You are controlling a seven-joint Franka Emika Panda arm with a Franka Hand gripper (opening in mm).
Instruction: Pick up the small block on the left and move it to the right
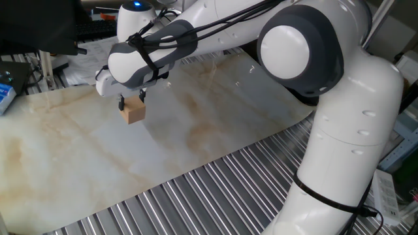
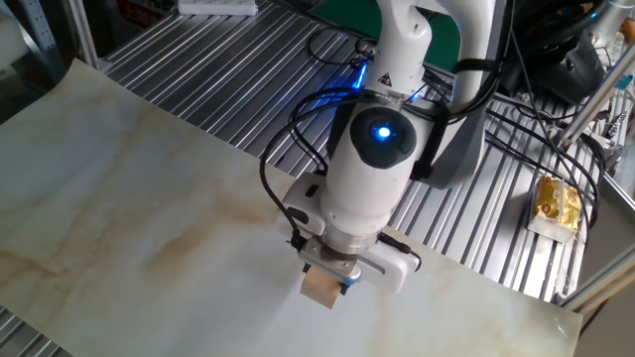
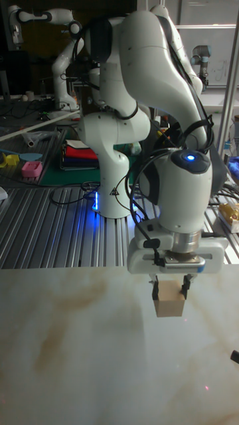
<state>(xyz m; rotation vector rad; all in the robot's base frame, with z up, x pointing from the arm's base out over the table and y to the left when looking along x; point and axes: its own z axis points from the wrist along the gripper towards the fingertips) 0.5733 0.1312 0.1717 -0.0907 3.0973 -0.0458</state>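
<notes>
Right now, on one fixed view, I have the gripper [image 1: 131, 101] clamped on the small block [image 1: 133, 113], one dark finger on each side of it. The cube hangs directly below the fingertips, at six o'clock from the wrist, with a faint shadow on the marble-patterned sheet [image 1: 215, 124] beneath it; I judge it lifted clear, though the gap is hard to read from here.

On the other fixed view, the block [image 2: 321, 288] sits under the white hand, gripper [image 2: 325, 274] closed narrowly onto its top half. The arm hides most of the fingers from this side. Bare marbled sheet [image 2: 129, 198] spreads toward nine o'clock, and the slatted metal table [image 2: 228, 69] lies beyond at twelve.

On the tall fixed view, I see it best: the gripper [image 3: 170, 288] points straight down, and the block [image 3: 169, 307] is pinched between both fingers, square to them, its lower part showing below the tips. It lies at six o'clock from the blue-lit wrist, above the sheet [image 3: 73, 345]. Being a cube, it has no long axis to worry about. I judge the carry sideways is what remains, then lowering and releasing.
</notes>
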